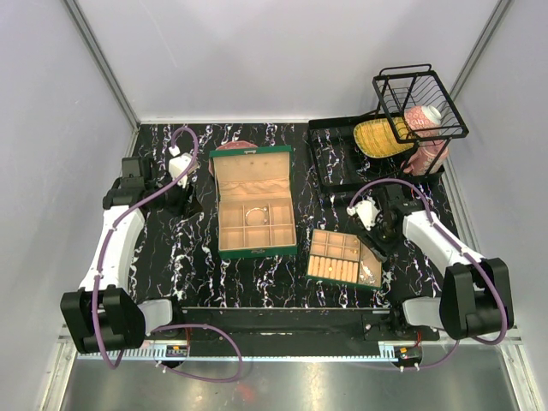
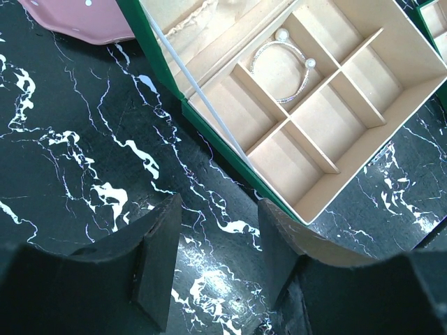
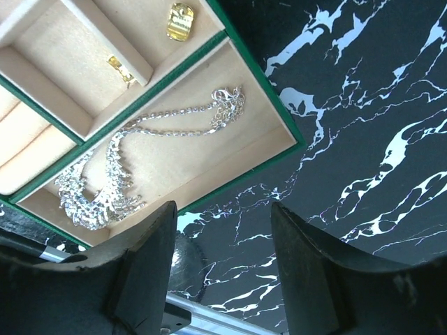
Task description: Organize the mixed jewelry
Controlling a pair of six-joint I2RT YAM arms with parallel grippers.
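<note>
Jewelry is already spread over two containers on the black marble table (image 1: 197, 265). A silver bangle (image 2: 283, 70) with pearl ends lies in the middle compartment of the open green jewelry box (image 1: 221, 224); the compartments around it that show in the left wrist view hold nothing. To the right, close beside the box, sits the small divided tray (image 1: 312, 257). A silver chain necklace (image 3: 140, 150) lies bunched in its end compartment, and two small gold pieces (image 3: 181, 21) lie in the neighbouring compartments, one on each side of a divider.

The left gripper (image 2: 216, 258) hangs above bare table just beside the box's near corner, fingers apart with nothing between them. The right gripper (image 3: 223, 258) hovers just off the tray's edge by the necklace compartment, also spread and empty. A pink dish (image 2: 84, 17) shows behind the box.
</note>
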